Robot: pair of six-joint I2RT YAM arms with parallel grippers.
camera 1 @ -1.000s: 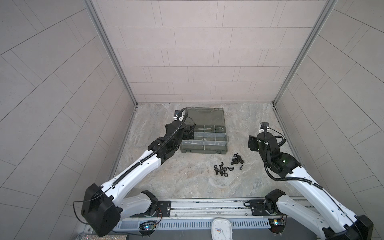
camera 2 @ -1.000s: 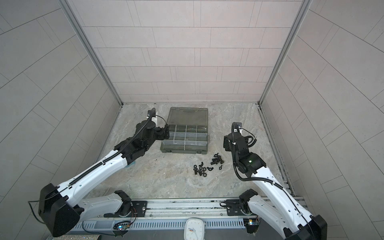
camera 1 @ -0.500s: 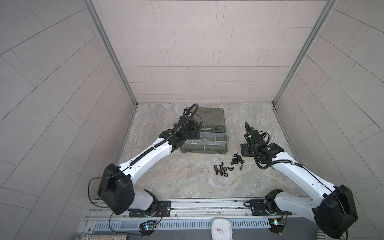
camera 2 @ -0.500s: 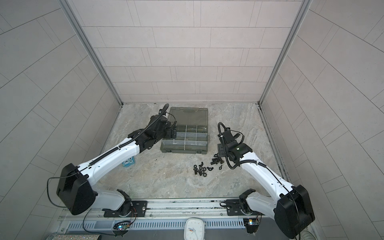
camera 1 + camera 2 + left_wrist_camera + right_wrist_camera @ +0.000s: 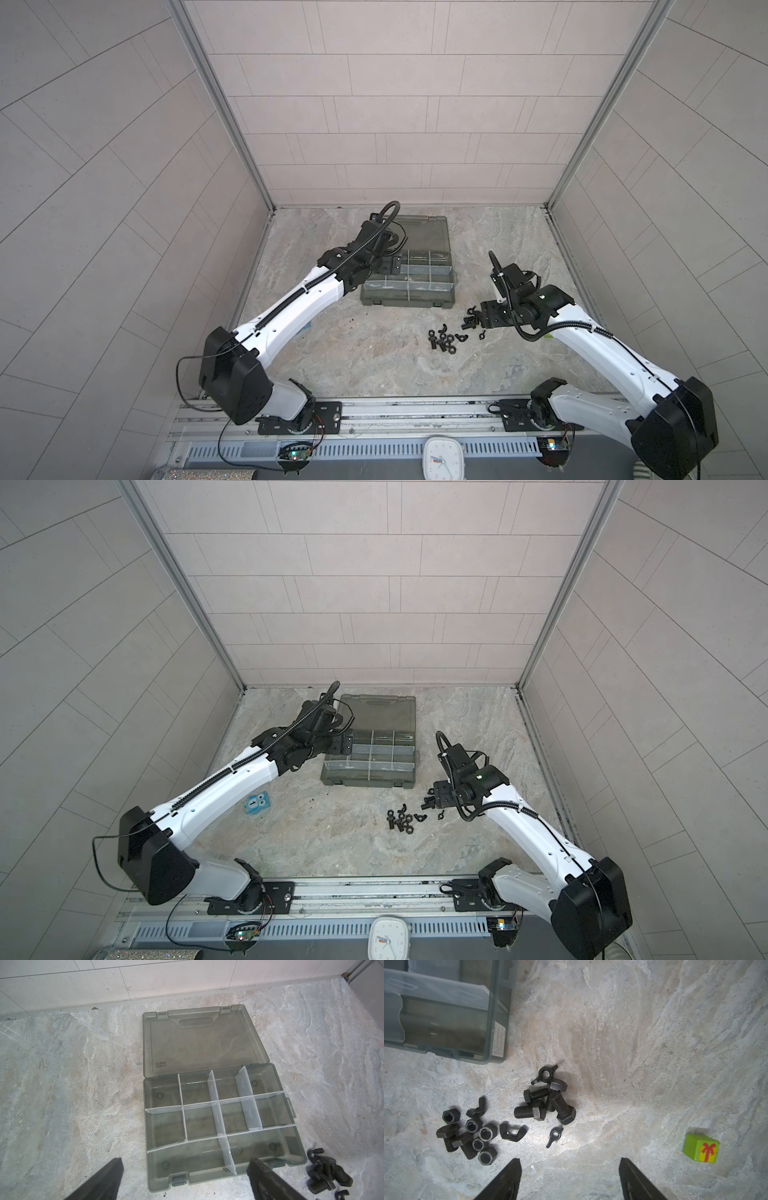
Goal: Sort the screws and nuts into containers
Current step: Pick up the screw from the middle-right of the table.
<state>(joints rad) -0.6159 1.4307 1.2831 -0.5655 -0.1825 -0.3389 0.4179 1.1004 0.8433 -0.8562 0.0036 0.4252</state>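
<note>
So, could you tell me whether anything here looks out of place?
Two strays: a green gift-print cube lies near the loose screws and nuts, and a small blue toy sits beside the left arm. Neither is hardware.

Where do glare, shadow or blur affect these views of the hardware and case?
Right wrist view: bolts sharp, bright glare on the tabletop near them, soft shadow beside the pile. Left wrist view: organiser case crisp, left gripper dark and soft. Both top views: even light, nuts tiny.
</note>
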